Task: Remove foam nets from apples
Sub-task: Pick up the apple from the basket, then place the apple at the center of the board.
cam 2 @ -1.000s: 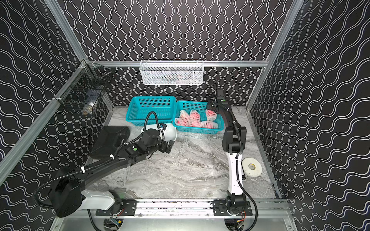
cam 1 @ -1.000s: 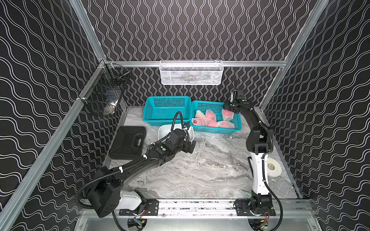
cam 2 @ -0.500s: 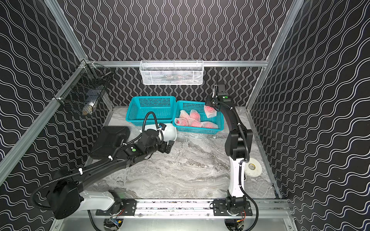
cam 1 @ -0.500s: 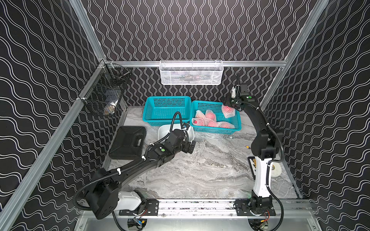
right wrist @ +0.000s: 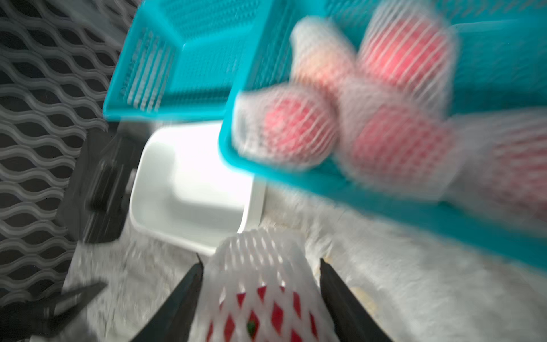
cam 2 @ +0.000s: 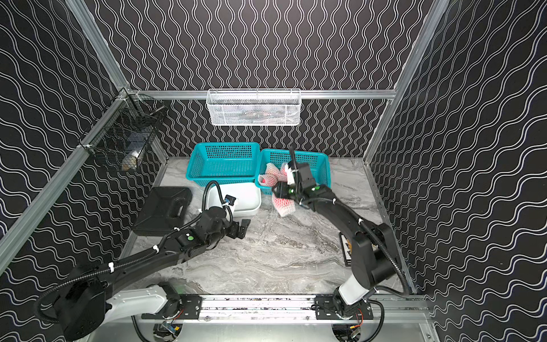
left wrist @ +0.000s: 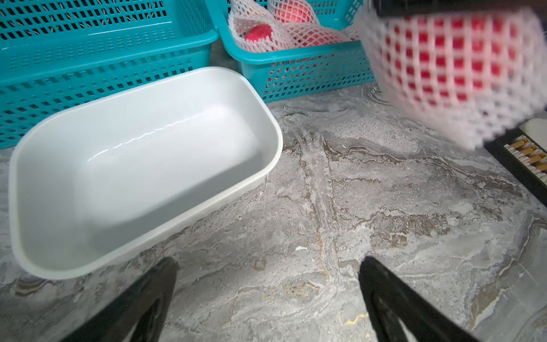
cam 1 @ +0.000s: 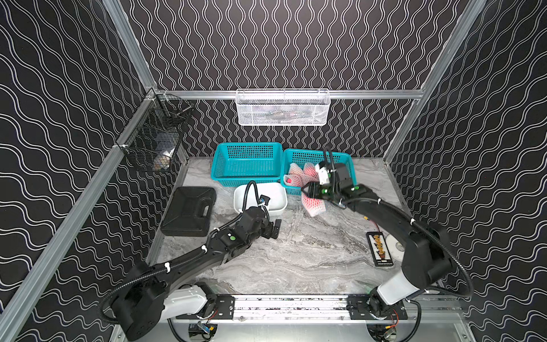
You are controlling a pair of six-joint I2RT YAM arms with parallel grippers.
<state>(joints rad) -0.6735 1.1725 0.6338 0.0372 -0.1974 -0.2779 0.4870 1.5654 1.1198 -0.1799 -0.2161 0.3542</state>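
A robot work cell seen from above, with two black arms reaching over a grey marbled surface (cam 1: 296, 251). The right gripper (right wrist: 260, 263) has its jaws partly closed around one red apple (right wrist: 251, 311), gripping it through its white foam net (right wrist: 257, 251). In both top views this wrapped apple hangs in the air, clear of the surface, just in front of the right-hand teal basket (cam 1: 307, 151). The net covers the fruit completely, and a loose floppy end sticks out past the fingertips. The wrist view is smeared with motion blur.

More wrapped apples (cam 1: 296, 174) lie together in that right-hand basket. All of them seem to be in their nets, though at one sleeve's open end some bare red skin shows. The left-hand teal basket (cam 1: 248, 145) beside it looks empty. A white tub (cam 1: 275, 197), also empty, sits just in front of the two baskets.

The left gripper (left wrist: 268, 263) hovers low over the surface near the tub, jaws spread wide and holding nothing. It is well apart from the wrapped apple.

The task looks to be at its start: one apple has been picked out and no net is off yet. The step in hand appears to be carrying this apple to where both arms can reach it. Next, the left gripper probably needs to pinch the loose end of the net and pull it away while the right holds on. That may be awkward, since the right gripper's jaws press on the net itself.
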